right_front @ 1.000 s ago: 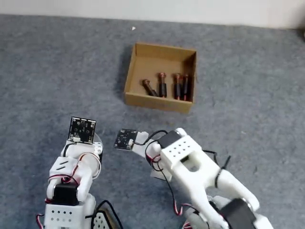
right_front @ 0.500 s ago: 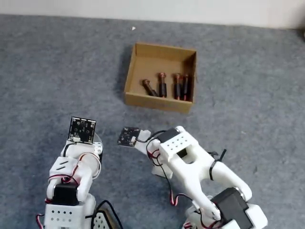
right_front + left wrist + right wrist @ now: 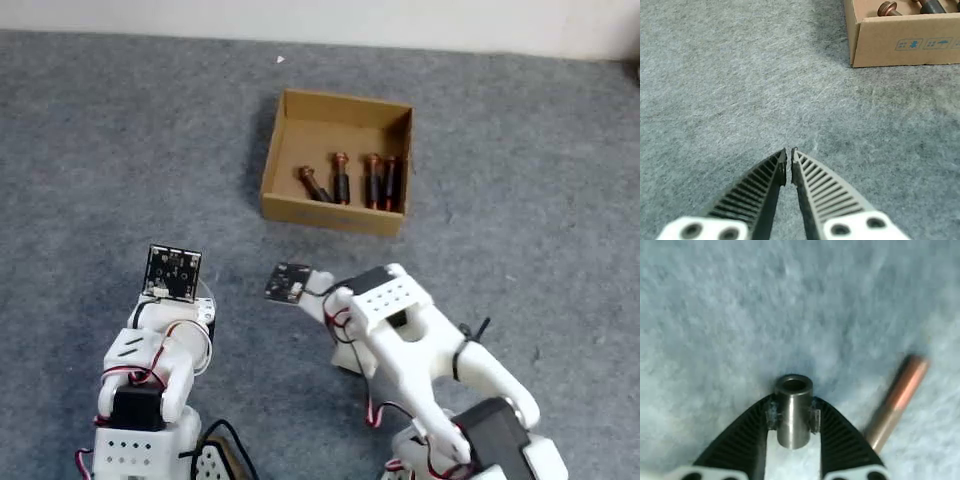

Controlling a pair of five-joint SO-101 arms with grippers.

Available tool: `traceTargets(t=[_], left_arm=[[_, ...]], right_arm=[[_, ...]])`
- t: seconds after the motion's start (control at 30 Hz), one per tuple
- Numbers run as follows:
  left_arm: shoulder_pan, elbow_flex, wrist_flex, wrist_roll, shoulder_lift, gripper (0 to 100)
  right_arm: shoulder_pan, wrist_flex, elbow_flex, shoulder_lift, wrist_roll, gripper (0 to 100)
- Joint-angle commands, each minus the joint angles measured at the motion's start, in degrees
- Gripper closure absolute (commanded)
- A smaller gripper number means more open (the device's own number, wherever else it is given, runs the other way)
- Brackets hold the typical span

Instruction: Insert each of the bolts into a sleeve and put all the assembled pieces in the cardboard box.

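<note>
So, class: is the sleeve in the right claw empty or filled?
Empty: the sleeve shows an open bore; a bolt lies apart beside it.

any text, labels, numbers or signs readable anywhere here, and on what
No words or numbers can be read.
cardboard box: a row of small blue signs on its outer side wall, too small to make out.
sleeve and bolt: no marks show.

The box (image 3: 330,215) sits on the carpet (image 3: 120,150) ahead of my two arms, with four pieces (image 3: 342,178) lying side by side in it. My right pincer (image 3: 793,407) has a sleeve (image 3: 794,415) between its tips, and a bolt (image 3: 896,401) lies on the carpet just beside. My left pincer (image 3: 788,154) hangs over the carpet, the box ahead to its right.
</note>
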Motion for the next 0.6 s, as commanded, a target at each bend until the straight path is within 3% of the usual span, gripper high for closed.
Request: traceTargets(t=[0.0, 0.27, 0.57], left_arm=[[-0.75, -0.31, -1.05, -0.79, -0.66, 95], [-0.75, -0.31, -1.05, -0.79, -0.66, 95], [-0.75, -0.75, -1.05, -0.97, -0.57, 95]], right_arm=[[3.74, 5.93, -4.0, -10.24, -4.48, 99.5], [11.3, 10.42, -4.97, -33.8, -19.96, 99.5], [28.26, 9.36, -1.89, -49.71, -33.76, 99.5]])
